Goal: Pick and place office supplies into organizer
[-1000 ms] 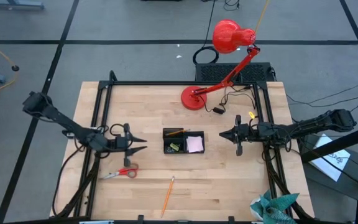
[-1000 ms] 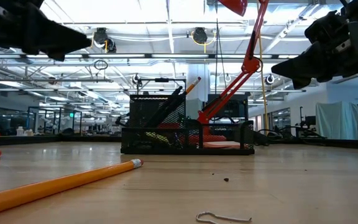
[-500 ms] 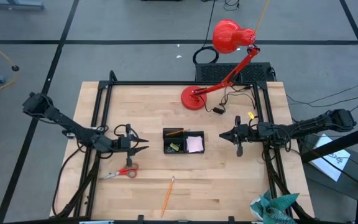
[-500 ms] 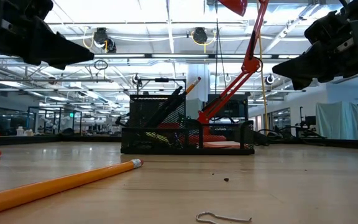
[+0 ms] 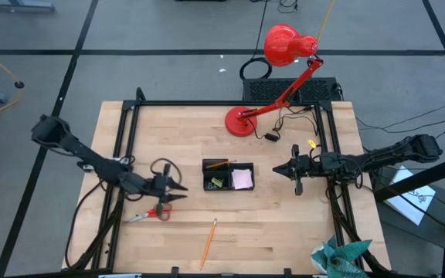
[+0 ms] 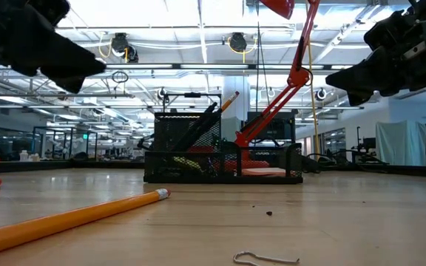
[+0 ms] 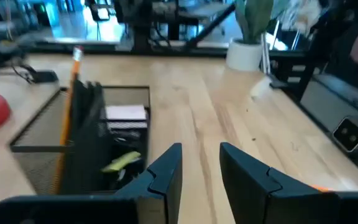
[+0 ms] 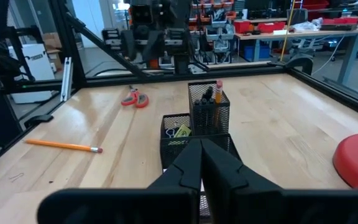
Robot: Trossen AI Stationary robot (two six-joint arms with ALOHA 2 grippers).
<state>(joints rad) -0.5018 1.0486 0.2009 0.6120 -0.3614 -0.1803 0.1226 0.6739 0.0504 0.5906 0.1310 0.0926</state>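
Left gripper [image 5: 178, 185] is sliding toward the desk's front edge, fingers partly apart and holding nothing, hovering well above the red-handled metal scissors [image 5: 154, 214]. Right gripper [image 5: 278, 167] is sitting pinched shut beside the black mesh organizer [image 5: 228, 176].

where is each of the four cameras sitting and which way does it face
High view: overhead, facing straight down; both arms, left gripper by the scissors.
Low view: at tabletop level, facing the organizer; both grippers overhead.
Left wrist view: behind its parted fingers, facing the organizer.
Right wrist view: behind the shut right gripper, facing the organizer, left arm beyond.
All four share the organizer; three share the loose pencil.
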